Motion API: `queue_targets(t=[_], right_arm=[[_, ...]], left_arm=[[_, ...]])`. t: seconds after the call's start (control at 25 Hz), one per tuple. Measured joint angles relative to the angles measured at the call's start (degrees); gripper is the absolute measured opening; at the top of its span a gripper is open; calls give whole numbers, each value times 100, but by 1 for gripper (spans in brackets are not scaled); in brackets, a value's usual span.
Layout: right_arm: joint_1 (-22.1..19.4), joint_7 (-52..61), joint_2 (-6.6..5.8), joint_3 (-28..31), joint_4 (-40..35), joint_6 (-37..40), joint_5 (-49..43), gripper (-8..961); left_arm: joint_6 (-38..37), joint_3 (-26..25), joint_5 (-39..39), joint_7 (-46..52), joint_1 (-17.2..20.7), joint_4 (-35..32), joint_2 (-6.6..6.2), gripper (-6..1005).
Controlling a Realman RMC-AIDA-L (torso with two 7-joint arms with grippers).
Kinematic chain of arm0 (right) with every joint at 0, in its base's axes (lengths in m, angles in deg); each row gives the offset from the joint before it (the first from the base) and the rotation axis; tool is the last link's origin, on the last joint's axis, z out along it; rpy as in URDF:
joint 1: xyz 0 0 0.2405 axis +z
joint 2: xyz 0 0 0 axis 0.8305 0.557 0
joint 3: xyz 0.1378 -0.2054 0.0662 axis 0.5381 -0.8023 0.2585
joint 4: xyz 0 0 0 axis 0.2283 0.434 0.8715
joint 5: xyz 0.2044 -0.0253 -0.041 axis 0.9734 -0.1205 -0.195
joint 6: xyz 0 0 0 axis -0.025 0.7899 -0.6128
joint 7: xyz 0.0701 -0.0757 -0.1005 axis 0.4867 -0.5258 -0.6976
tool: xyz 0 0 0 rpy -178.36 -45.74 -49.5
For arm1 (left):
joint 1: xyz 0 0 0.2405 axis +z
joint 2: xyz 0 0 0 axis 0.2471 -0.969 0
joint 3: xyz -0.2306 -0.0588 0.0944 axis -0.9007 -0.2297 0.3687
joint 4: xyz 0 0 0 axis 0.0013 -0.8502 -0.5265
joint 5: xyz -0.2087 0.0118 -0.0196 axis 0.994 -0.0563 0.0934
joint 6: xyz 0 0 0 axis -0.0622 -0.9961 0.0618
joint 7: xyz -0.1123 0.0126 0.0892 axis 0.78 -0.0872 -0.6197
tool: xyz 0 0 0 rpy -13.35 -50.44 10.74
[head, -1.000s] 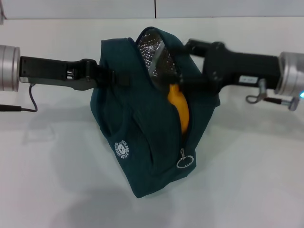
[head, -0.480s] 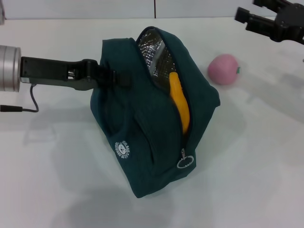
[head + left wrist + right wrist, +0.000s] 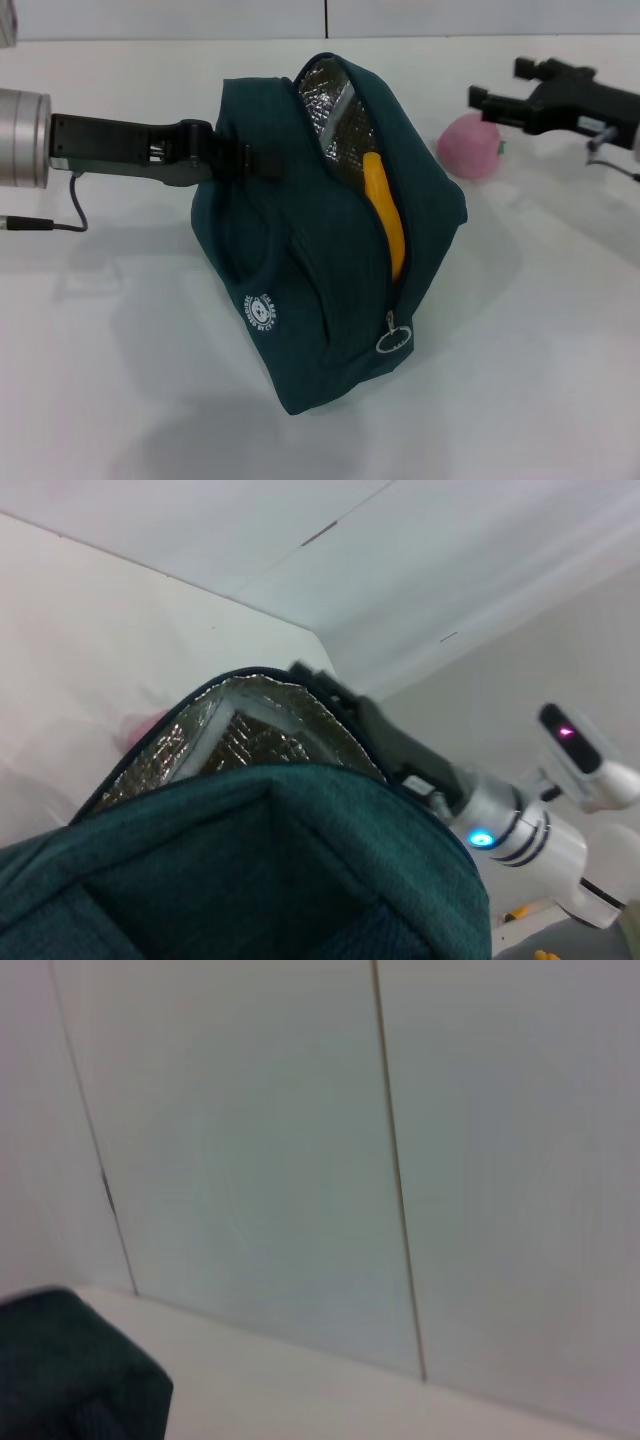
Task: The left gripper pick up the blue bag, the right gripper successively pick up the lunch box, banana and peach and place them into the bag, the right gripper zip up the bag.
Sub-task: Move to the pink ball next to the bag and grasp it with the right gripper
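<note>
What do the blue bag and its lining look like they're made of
The blue bag looks like matte woven fabric: its teal surface is soft and creased. Its lining appears to be silver foil, shiny and quilted. The zip pull seems a metal ring.

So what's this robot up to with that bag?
It's packing lunch. The left gripper holds the blue bag up by its side, unzipped, with the banana already sticking out of the opening. The right gripper, open, hovers by the peach on the table, probably about to grab it.
</note>
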Motion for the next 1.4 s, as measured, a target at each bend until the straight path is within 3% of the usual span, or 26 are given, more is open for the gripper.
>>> queue_targets(t=[0.16,0.48,1.12,1.4], right_arm=[[517,48,-46,-14,783,-304,-15,849],[825,198,-23,-81,1242,-1149,-23,847],[882,288,25,-266,1382,-1194,-30,843],[854,294,38,-324,1361,-1201,-17,703]], left_arm=[[0,0,0,-1,-7,0,6,63],[64,7,-16,-4,-98,5,18,64],[80,0,-20,-2,-84,9,11,66],[72,0,-31,-7,-68,35,8,67]])
